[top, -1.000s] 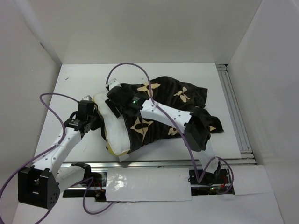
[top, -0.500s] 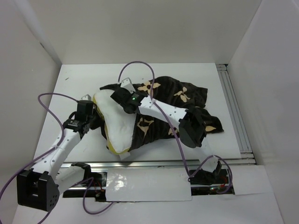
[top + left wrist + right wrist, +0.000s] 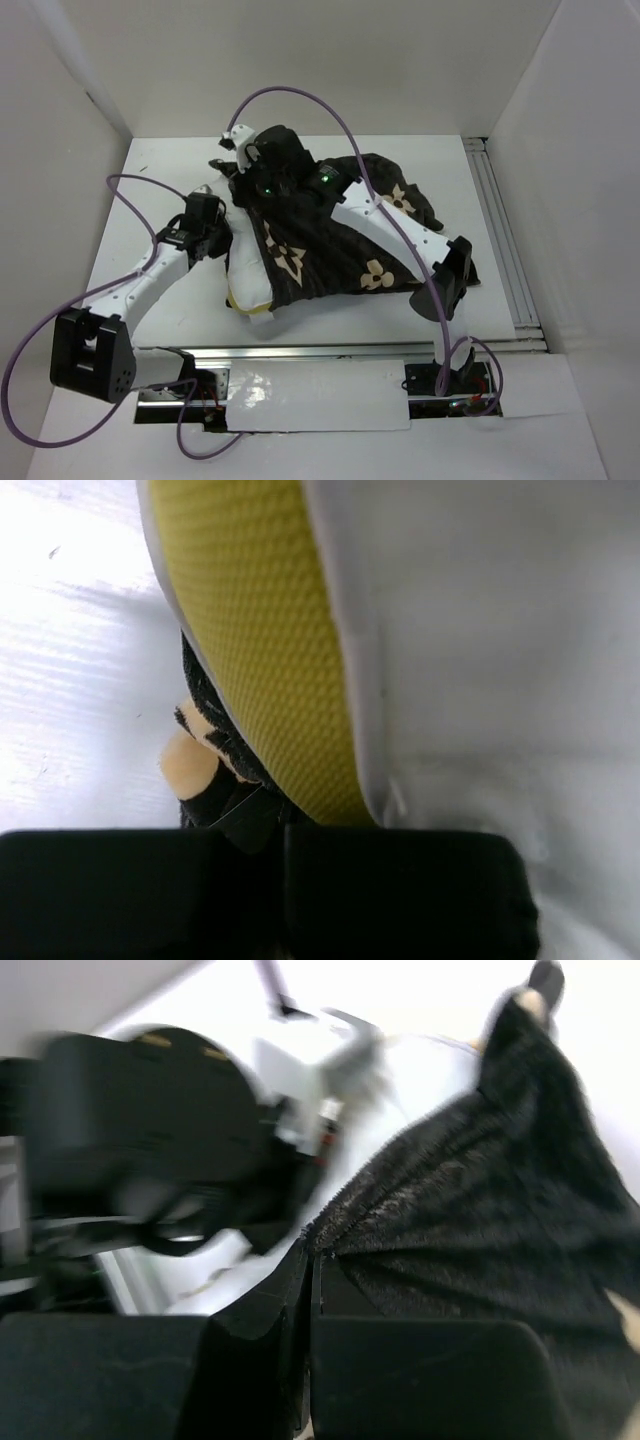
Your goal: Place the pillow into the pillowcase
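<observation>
- The pillow lies mid-surface, with only its left edge and near corner showing white.
- The pillowcase covers the rest of the pillow and spreads out to the pillow's right.
- The right claw is at the pillow's far left corner. Its jaws are together and clamped on the pillowcase's edge, which is bunched up above the pillow there.
- The left claw is against the pillow's left edge, jaws together just beside the yellow trim. Whether it pinches any fabric, I cannot tell.
</observation>
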`<state>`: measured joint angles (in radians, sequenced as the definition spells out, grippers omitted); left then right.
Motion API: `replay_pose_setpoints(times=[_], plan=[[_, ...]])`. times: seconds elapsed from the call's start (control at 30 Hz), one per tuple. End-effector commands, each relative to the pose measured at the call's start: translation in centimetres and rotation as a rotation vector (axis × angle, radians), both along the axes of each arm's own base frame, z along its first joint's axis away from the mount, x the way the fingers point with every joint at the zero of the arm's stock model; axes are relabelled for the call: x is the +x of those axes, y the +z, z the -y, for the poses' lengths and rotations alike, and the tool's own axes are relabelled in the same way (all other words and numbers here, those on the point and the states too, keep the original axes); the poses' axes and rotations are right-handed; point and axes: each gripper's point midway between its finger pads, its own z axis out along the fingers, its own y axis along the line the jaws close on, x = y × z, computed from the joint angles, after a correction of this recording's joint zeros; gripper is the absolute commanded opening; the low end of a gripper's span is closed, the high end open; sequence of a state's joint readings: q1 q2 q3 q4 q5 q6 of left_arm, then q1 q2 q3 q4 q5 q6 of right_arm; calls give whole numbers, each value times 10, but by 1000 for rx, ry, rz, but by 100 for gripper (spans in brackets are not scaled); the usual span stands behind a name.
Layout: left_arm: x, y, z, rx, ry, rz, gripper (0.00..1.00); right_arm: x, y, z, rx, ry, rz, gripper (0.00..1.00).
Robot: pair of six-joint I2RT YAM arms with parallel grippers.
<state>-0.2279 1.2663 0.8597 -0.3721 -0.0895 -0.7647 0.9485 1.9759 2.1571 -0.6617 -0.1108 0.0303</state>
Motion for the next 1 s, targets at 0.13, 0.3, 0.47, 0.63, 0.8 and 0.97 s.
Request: replay_pose_setpoints(times=[0.13,0.3,0.47,0.63,0.8,0.97], plan=[[45,54,59,-162,-17,176,0,-55,100,-41,375,424,-20,0],[45,44,72,-165,44,123,0,-41,83,-33,432,406,-111,0],[26,17,51,-75,94,43,0,19,48,27,288,4,-60,28],[7,27,40,-49,63,83,0,42,14,89,130,-258,-12,75],[-11,29,44,-74,-8,82,0,16,13,84,19,-227,72,100],[-22,28,42,-79,-16,73,0,-25,-2,49,-18,-62,58,87]])
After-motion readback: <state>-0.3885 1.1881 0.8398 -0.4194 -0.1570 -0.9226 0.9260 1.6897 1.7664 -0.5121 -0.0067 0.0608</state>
